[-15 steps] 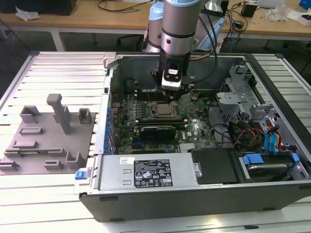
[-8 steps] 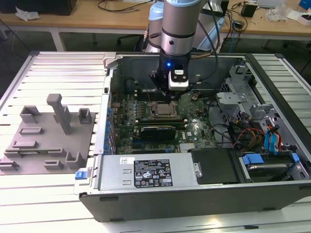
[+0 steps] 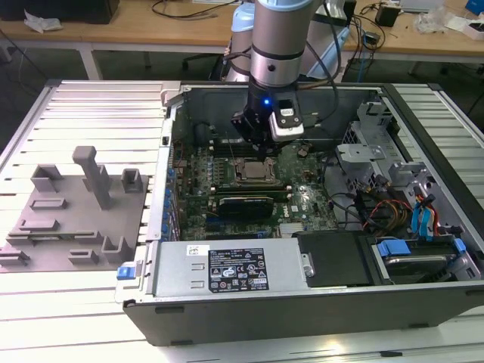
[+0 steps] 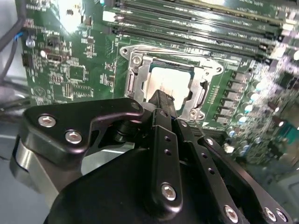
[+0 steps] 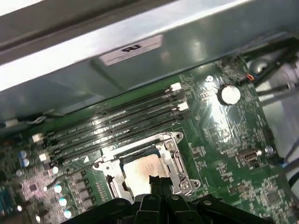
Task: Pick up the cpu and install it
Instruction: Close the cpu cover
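The cpu (image 3: 253,173) lies flat in the metal-framed socket (image 3: 237,180) on the green motherboard inside the open computer case. Both wrist views show its pale silvery top, the cpu (image 4: 172,80) and the cpu (image 5: 140,168), framed by the socket's steel bracket (image 4: 135,77). My gripper (image 3: 262,156) hangs straight above the socket. Its black fingers meet at a narrow tip just over the chip's near edge, as the gripper (image 4: 163,96) and the gripper (image 5: 158,180) show. The fingers are shut with nothing between them.
Memory slots (image 5: 117,122) run beside the socket. A long black graphics card (image 3: 243,206) lies in front of it, then the power supply (image 3: 227,268). Drive cages and coloured cables (image 3: 393,208) fill the case's right. A grey fixture block (image 3: 76,208) sits on the exterior view's left.
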Motion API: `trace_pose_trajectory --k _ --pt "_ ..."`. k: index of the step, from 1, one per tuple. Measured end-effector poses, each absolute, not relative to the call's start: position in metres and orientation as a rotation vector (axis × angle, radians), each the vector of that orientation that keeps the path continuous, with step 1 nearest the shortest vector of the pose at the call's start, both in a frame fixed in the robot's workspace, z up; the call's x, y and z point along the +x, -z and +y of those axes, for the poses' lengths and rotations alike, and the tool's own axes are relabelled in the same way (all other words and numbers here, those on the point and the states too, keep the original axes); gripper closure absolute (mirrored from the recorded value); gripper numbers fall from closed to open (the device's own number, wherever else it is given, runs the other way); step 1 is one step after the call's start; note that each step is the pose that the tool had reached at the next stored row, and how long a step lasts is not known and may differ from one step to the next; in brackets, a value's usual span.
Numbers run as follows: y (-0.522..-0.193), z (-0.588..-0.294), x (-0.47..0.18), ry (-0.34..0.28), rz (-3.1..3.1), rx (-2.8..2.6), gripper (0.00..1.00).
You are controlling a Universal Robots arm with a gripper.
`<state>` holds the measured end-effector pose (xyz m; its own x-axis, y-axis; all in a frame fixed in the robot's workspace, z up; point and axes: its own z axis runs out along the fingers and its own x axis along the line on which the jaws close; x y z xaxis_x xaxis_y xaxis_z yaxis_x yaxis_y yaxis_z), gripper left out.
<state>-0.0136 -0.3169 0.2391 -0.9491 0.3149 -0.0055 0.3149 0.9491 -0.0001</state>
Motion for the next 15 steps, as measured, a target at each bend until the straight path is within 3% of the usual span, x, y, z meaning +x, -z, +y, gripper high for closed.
trace_pose_trajectory --k 15 --pt "-0.2363 -0.3169 -0.0144 0.001 3.136 -0.008 0.89"
